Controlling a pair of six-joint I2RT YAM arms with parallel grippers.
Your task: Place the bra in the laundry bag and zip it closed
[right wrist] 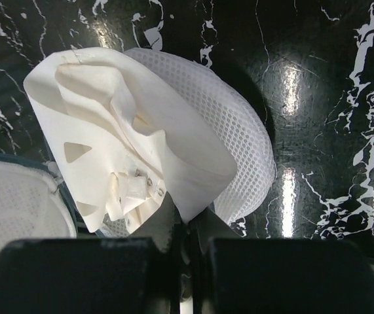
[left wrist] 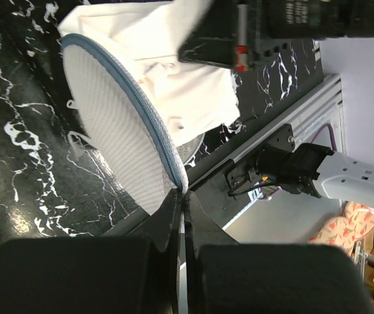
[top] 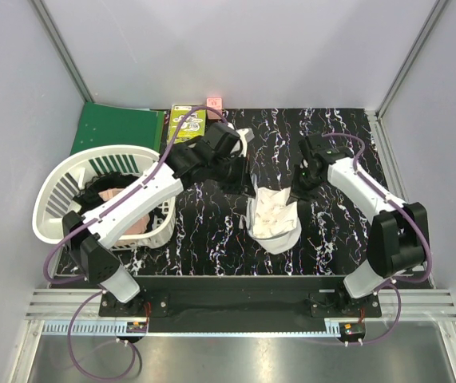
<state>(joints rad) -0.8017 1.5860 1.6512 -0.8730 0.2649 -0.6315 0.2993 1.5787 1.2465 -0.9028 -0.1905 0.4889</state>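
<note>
Top view: laundry bag (top: 274,223) lies mid-surface (top: 212,239), mouth gaping, white bra in it, nothing black showing in it. Left gripper (top: 246,185) reaches to its upper-left rim and right gripper (top: 295,191) to the white bra at its upper right. Dark fabric in the white basket (top: 52,191) at far left is next to a pink garment (top: 118,195). Count: one bag, one white bra, one basket, one dark garment, one pink garment, one green folder (top: 116,128), one green box (top: 188,120), one pink cube (top: 214,102), two grippers.

Left wrist view: left gripper (left wrist: 181,195) has its fingers pressed together, clamped on the bag's zipper rim (left wrist: 141,104). Mesh wall is below the rim, white bra above it.

Right wrist view: right gripper (right wrist: 185,226) has its fingers together, pinching a fold of the white bra (right wrist: 141,131). Mesh dome is beside it on the surface. Bra seen here.

Judgement: the step in hand is putting the bra into the bag while the left gripper holds the rim; loading and zipping are not done. Next move calls for the right gripper to finish tucking the bra in and let go, while the other keeps the mouth open.
</note>
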